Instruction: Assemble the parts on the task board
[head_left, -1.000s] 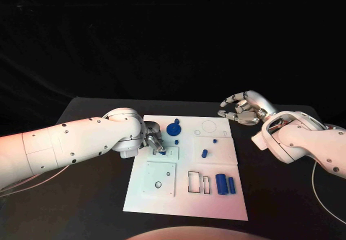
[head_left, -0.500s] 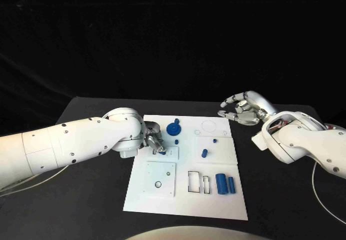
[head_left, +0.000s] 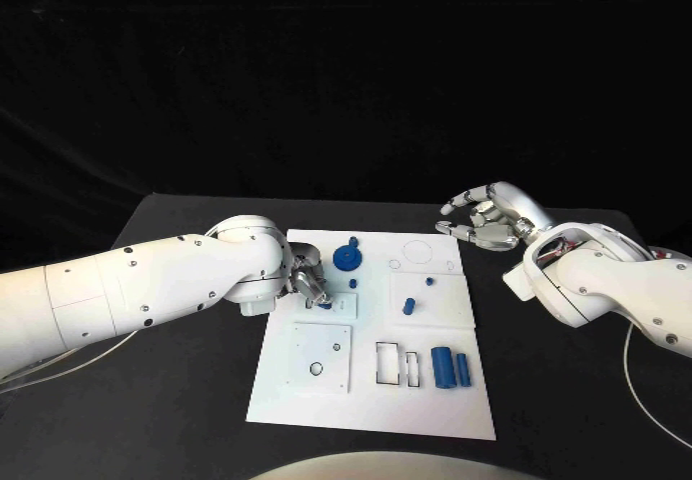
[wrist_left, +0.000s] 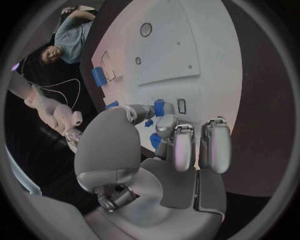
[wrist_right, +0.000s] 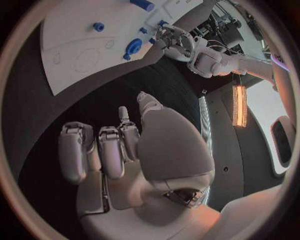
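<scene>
The small blue plastic part (wrist_left: 159, 107) sat pinched between the fingertips (wrist_left: 164, 124) of the silver left hand (head_left: 306, 284), low over the white rectangular task board (head_left: 368, 400) near its left edge, about midway between the far and near edges. A second small blue piece (wrist_left: 155, 141) showed just under those fingers in the left wrist view, though whether it was seated in the board or also held could not be told. The grip looked narrow, so the part could have tilted or slipped out if pressed down at an angle, and it might have jammed on the rim of its seat rather than dropping in. Just beyond the hand stood a blue round gear-like disc (head_left: 346, 259) with a small blue peg (head_left: 353, 241) beside it toward the far edge; a sideways sweep of the wrist could have knocked either one. Two small blue studs (head_left: 410, 306) stood near the board's middle, and two blue cylinders (head_left: 451, 369) lay on their sides beside empty rectangular slots (head_left: 388, 364) toward the near right corner, well apart from the work. The silver right hand (head_left: 488, 222) hovered off the board's far right corner above the black table (head_left: 188, 400), fingers loosely curled and holding nothing; it posed little risk unless it drifted inward.
</scene>
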